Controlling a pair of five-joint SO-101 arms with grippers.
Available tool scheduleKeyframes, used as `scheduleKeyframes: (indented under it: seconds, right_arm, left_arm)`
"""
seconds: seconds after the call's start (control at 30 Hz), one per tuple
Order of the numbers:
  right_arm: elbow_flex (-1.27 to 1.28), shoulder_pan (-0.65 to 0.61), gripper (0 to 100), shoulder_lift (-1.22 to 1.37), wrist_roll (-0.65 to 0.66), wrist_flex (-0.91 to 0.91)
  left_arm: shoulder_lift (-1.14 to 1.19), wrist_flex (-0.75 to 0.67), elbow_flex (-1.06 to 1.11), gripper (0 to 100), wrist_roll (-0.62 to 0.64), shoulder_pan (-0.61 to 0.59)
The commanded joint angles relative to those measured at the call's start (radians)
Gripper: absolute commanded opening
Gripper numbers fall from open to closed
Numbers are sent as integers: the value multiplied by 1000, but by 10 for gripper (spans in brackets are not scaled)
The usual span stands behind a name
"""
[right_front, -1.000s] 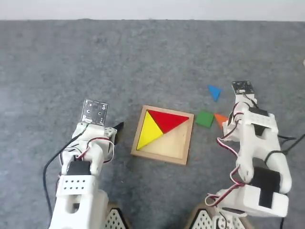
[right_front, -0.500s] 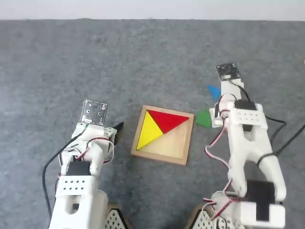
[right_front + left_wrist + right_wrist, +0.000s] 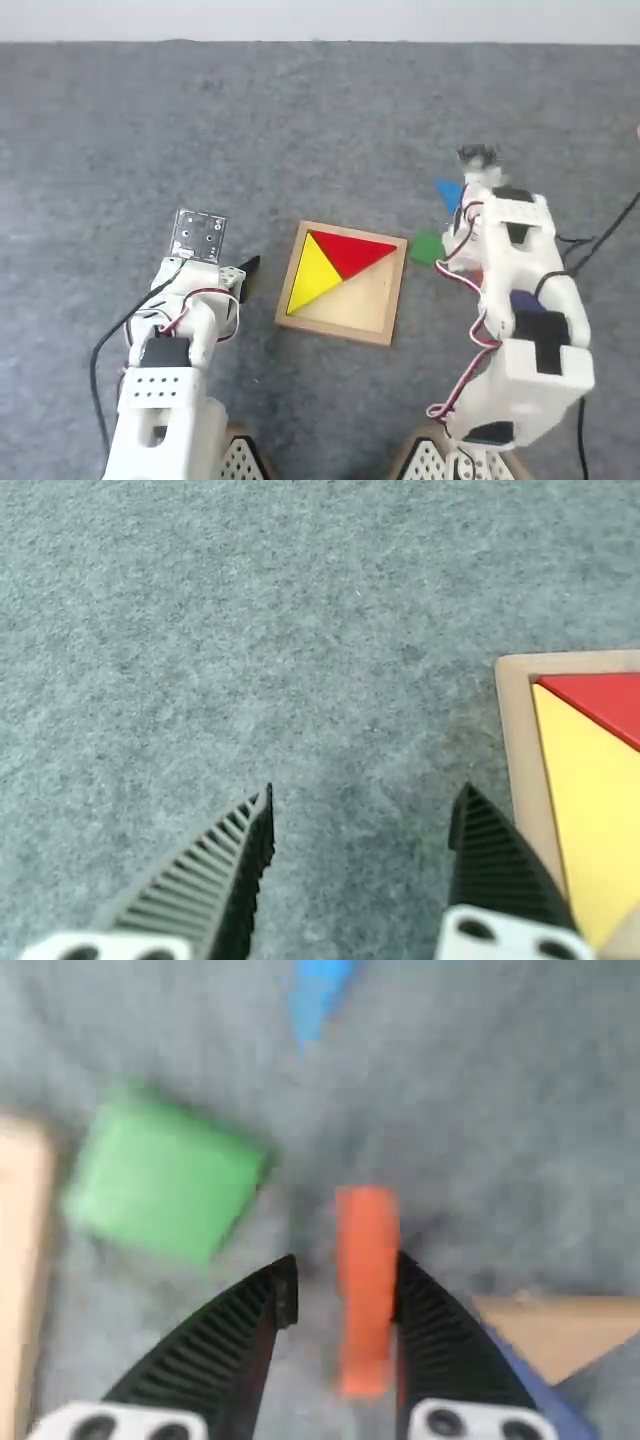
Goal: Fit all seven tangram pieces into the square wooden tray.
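Right arm [image 3: 520,260] has advanced; right pincer [image 3: 345,1265], open, straddles the orange piece [image 3: 365,1260] on the bench [image 3: 200,120] near the green square [image 3: 428,247] and blue triangle [image 3: 449,192], while the left pincer [image 3: 366,792] hangs open beside the tray [image 3: 340,332], which holds only the red triangle [image 3: 352,250] and yellow triangle [image 3: 313,275].

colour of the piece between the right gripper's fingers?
Orange. The piece shows best in the right wrist view.

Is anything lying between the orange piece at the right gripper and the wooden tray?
Yes: the green square lies between the orange piece and the tray. The right gripper straddles the orange piece.
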Motion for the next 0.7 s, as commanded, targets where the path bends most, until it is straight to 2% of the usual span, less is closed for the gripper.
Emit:
scheduleKeyframes:
  seconds: [0.0,0.13,0.4,0.5,0.67]
  right_arm:
    - [80,-74,155,-33,55,42]
    - [144,-119,155,-102,77,41]
    - [147,-108,155,-137,77,30]
    - [109,-70,155,-137,86,31]
    - [-25,12,155,-134,183,105]
  left_arm:
    - [-17,-25,-7,280,5,2]
    - [-17,-25,-7,280,5,2]
    - [-18,-25,-7,280,5,0]
    - [-18,-25,-7,280,5,0]
    - [-17,-25,-7,280,5,2]
